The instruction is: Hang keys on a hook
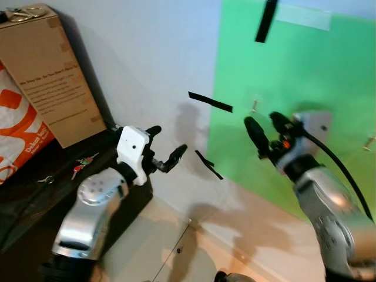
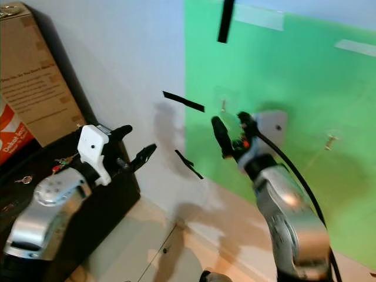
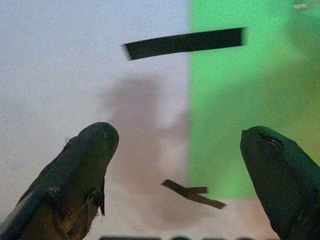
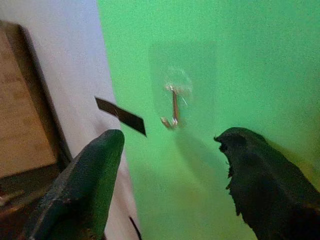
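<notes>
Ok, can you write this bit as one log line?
left pincer: open, empty | right pincer: open, near hook | keys: on dark table

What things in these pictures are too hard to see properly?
- Keys on the black shelf: too small in the eye views to count or tell their shapes.
- Second hook: tiny and blurred on the green sheet.
- Cardboard box: its print is too blurred to read, and its top is cut off by the picture edge.
- Orange bag: cut off at the left edge.
</notes>
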You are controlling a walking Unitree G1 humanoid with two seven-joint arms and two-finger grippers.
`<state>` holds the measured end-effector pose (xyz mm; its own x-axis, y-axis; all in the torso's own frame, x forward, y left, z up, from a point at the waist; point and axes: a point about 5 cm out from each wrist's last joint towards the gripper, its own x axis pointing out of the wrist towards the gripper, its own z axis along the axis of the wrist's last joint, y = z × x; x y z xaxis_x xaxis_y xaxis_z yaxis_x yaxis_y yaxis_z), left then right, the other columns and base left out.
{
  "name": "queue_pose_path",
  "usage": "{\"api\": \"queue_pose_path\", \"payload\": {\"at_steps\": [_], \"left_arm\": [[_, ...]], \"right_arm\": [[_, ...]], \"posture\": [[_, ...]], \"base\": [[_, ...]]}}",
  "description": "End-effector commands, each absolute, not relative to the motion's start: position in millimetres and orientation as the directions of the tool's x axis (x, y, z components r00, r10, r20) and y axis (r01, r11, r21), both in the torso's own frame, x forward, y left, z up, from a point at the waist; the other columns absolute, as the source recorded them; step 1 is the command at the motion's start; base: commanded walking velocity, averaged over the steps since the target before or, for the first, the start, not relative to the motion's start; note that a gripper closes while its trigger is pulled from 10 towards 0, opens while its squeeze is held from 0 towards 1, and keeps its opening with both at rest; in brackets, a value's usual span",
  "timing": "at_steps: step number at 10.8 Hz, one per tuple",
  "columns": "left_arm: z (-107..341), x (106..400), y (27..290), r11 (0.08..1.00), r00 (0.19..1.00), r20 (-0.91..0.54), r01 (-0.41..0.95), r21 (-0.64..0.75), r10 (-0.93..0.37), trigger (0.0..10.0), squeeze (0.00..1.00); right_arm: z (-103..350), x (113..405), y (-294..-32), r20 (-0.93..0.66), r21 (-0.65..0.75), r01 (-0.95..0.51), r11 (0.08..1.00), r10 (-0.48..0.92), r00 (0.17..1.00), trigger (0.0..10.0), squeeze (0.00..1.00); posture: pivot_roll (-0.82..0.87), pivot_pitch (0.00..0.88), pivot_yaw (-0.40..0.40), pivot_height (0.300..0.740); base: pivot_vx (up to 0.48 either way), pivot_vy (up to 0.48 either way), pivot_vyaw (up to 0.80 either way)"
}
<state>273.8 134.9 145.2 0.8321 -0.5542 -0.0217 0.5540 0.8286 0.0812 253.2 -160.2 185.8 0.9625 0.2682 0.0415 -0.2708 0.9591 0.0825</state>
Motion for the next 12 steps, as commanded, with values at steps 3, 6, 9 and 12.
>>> {"api": "queue_pose_path", "payload": {"at_steps": [3, 6, 9, 12], "left_arm": [[141, 271, 134, 0.892, 0.895, -0.015, 0.445, 0.085, -0.445, 10.0, 0.00], [129, 265, 144, 0.902, 0.915, -0.061, 0.404, 0.154, -0.399, 10.0, 0.00], [123, 253, 161, 0.910, 0.928, -0.085, 0.373, 0.181, -0.363, 10.0, 0.00], [125, 262, 164, 0.954, 0.961, -0.065, 0.275, 0.119, -0.269, 10.0, 0.00]], "right_arm": [[164, 239, -152, -0.051, 0.061, -0.284, 0.957, 0.287, 0.956, 10.0, 1.00], [136, 222, -140, -0.170, 0.078, -0.305, 0.949, 0.314, 0.934, 10.0, 1.00], [133, 215, -128, -0.178, 0.104, -0.370, 0.923, 0.383, 0.906, 10.0, 1.00], [126, 218, -138, -0.220, 0.082, -0.355, 0.931, 0.365, 0.905, 10.0, 1.00]], "posture": [[-0.14, 0.000, 0.045, 0.740], [-0.15, 0.000, 0.070, 0.740], [-0.14, 0.000, 0.058, 0.740], [-0.12, 0.000, 0.053, 0.740]], "base": [[0.000, 0.000, 0.53], [0.000, 0.000, 0.80], [0.000, 0.000, 0.80], [0.000, 0.000, 0.80]]}}
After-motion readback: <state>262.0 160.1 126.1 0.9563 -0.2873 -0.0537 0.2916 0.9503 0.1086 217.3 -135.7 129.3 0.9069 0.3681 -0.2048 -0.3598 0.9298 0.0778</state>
